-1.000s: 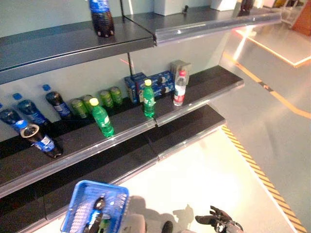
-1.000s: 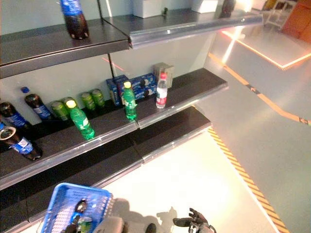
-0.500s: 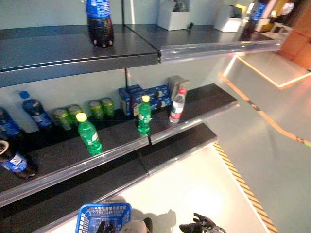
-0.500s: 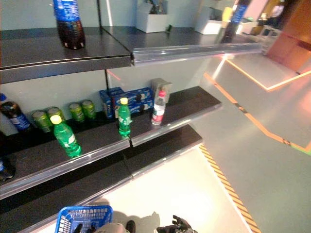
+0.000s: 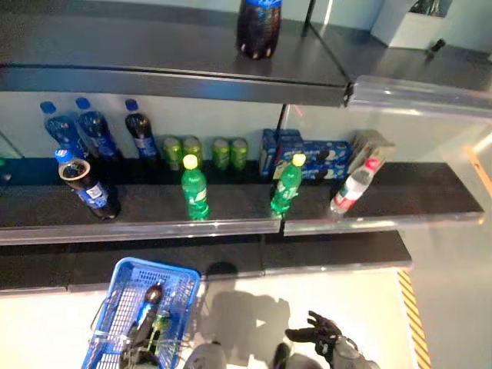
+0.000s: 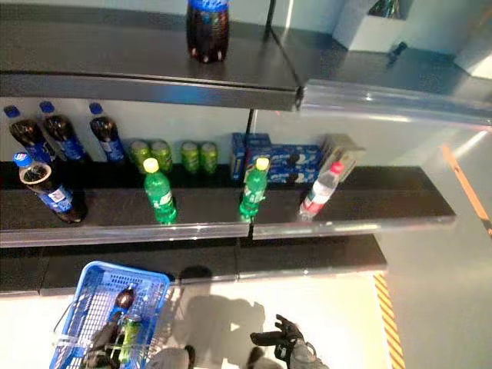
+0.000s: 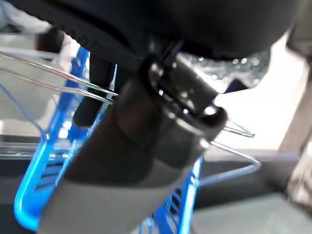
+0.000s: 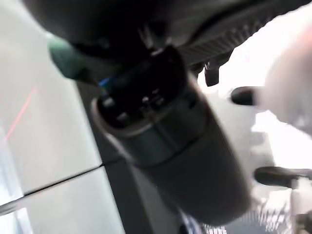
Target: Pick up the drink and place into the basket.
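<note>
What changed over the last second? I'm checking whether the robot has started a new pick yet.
Mostly the camera: the whole view has swung, so the shelf now shows head-on. No drink has moved. The green bottles, cola bottles and water bottle stand as before. The blue basket hangs low at the robot's left with a cola bottle and a green can inside, left hand on its wire handle. The right hand stays low, open and empty.
</note>
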### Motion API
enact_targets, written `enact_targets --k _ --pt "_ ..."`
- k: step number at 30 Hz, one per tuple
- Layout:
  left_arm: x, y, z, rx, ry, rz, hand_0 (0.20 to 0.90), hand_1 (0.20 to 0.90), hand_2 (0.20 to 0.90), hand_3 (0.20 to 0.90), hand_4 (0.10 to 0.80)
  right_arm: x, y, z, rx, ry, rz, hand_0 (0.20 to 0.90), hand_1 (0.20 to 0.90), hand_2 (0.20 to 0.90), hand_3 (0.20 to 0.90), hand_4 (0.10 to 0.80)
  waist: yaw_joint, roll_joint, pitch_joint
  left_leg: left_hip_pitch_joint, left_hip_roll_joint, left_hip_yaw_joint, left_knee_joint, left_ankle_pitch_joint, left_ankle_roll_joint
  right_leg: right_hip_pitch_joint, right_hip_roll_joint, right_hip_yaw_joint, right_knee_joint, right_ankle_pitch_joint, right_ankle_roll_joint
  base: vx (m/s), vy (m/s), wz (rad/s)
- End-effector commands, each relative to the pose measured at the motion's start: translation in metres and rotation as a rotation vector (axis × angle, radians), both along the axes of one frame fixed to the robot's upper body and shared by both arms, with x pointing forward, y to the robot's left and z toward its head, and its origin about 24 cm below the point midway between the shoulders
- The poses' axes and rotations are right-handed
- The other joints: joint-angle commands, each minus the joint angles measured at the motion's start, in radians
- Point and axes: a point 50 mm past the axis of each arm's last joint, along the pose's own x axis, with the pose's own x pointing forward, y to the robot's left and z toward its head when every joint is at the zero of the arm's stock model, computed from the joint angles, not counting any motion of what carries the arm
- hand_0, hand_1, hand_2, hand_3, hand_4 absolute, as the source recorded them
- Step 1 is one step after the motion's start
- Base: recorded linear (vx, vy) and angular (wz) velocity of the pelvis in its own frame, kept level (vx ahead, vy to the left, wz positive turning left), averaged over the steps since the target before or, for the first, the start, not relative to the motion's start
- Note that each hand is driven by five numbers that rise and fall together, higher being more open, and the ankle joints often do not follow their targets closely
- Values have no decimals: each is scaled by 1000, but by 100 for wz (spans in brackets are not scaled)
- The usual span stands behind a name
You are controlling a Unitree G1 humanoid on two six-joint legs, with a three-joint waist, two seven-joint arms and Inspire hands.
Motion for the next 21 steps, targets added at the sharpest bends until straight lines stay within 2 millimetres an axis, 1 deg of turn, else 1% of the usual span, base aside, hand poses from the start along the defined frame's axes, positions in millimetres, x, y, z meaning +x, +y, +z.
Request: enact_targets --k 1,2,3,4,5,6,7,8,9,11,12,13,14,16,18,19,21 --pt "8 14 14 119 -72 -73 300 300 300 200 100 20 -20 20 -16 -108 -70 900 900 900 900 800 10 -8 -30 -111 151 83 18 195 -61 48 -30 -56 -68 45 36 -4 -142 81" --pt "5 12 12 113 -69 -81 300 300 300 200 100 23 -24 25 -25 -137 -68 900 900 900 900 800 6 -4 -28 -105 155 81 -3 205 -62 46 -28 -72 -68 45 31 -19 -87 73" --pt "4 11 12 112 -70 -83 300 300 300 200 100 25 -25 28 -29 -158 -52 900 900 900 900 800 3 -1 -25 -94 157 84 -17 205 -63 45 -23 -77 -65 42 27 -38 -30 93" --pt "3 10 12 111 -71 -93 300 300 300 200 100 28 -27 33 -29 -196 -36 900 900 900 900 800 -5 5 -24 -87 164 100 -31 224 -71 42 -15 -86 -64 39 22 -24 2 64" --pt "3 9 12 112 -70 -107 300 300 300 200 100 29 -29 38 -30 -219 -32 900 900 900 900 800 -18 7 -29 -85 175 132 -40 239 -79 37 -15 -101 -63 39 19 -13 40 41" --pt "2 10 12 116 -67 -116 300 300 300 200 100 29 -30 43 -29 -256 -12 900 900 900 900 800 -31 9 -29 -63 181 157 -60 232 -84 41 -18 -112 -62 37 21 16 84 36" --pt "0 11 12 120 -64 -116 300 300 300 200 100 29 -31 47 -25 -284 9 900 900 900 900 800 -37 13 -31 -55 179 148 -71 244 -91 42 -16 -108 -63 37 21 23 125 51" --pt "-3 11 12 122 -64 -109 300 300 300 200 100 30 -31 52 -24 -311 38 900 900 900 900 800 -46 13 -35 -35 175 149 -84 232 -88 41 -22 -106 -64 40 25 27 162 67" --pt "-5 12 12 127 -63 -109 300 300 300 200 100 30 -31 56 -20 -335 64 900 900 900 900 800 -59 19 -39 -13 177 166 -110 228 -90 41 -27 -99 -60 39 27 18 162 36" --pt "-5 14 13 138 -64 -115 300 300 300 200 100 27 -28 62 -21 -366 112 900 900 900 900 800 -78 25 -48 17 173 188 -146 216 -89 45 -39 -92 -59 42 37 21 152 7" --pt "-3 15 14 144 -65 -121 300 300 300 200 100 26 -27 64 -23 -378 130 900 900 900 900 800 -84 28 -51 26 169 192 -155 208 -89 48 -45 -89 -61 45 42 42 202 8" --pt "0 17 17 160 -71 -138 300 300 300 200 100 25 -22 68 -6 -405 166 900 900 900 900 800 -94 32 -58 48 159 199 -181 191 -86 56 -58 -81 -67 53 55 33 150 14" --pt "0 17 17 160 -71 -138 300 300 300 200 100 25 -22 68 -6 -405 166 900 900 900 900 800 -95 32 -60 45 158 199 -182 193 -85 54 -58 -82 -68 55 55 26 163 13" --pt "4 19 19 168 -80 -148 300 300 300 200 100 27 -15 77 1 -452 227 900 900 900 900 800 -102 39 -67 64 148 206 -202 181 -81 62 -71 -81 -79 64 69 5 124 4" --pt "7 22 22 171 -74 -153 300 300 300 200 100 34 -5 92 3 -538 305 900 900 900 900 800 -106 45 -71 83 138 214 -213 169 -75 69 -88 -80 -89 75 85 -17 123 4" --pt "8 23 22 172 -66 -159 300 300 300 200 100 41 0 107 -24 -618 363 900 900 900 900 800 -107 46 -72 89 135 220 -217 163 -71 72 -96 -80 -94 80 93 -40 86 0" --pt "10 23 23 169 -56 -161 300 300 300 200 100 51 7 128 -42 -728 418 900 900 900 900 800 -107 46 -70 98 134 231 -220 157 -68 75 -104 -82 -101 86 101 -36 51 -1"
